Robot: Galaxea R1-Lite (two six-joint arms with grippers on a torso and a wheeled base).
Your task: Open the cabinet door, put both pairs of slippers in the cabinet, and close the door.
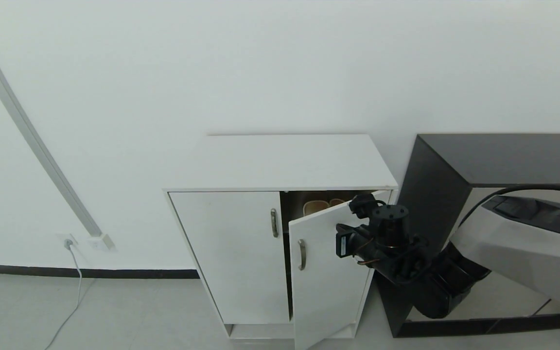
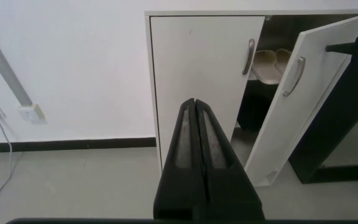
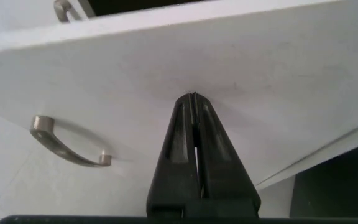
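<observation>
Two doors, one ajar: closing the cabinet looks like the step in hand.

The left gripper [image 2: 194, 102], fingers pressed together and holding nothing, hangs well apart from the cabinet [image 1: 280, 160], facing its shut left door [image 1: 231, 253]. The right door [image 1: 328, 277] stands ajar. Slippers [image 1: 315, 206] lie on a shelf inside, at 1 o'clock from the door's handle [image 1: 301, 254]; whether both pairs are in I cannot tell. The right gripper [image 3: 193, 96], fingers together and empty, rests its tip on the door's outer face, at 2 o'clock from the handle. Next, I judge, comes a steady push toward 12 o'clock until the door sits flush.
</observation>
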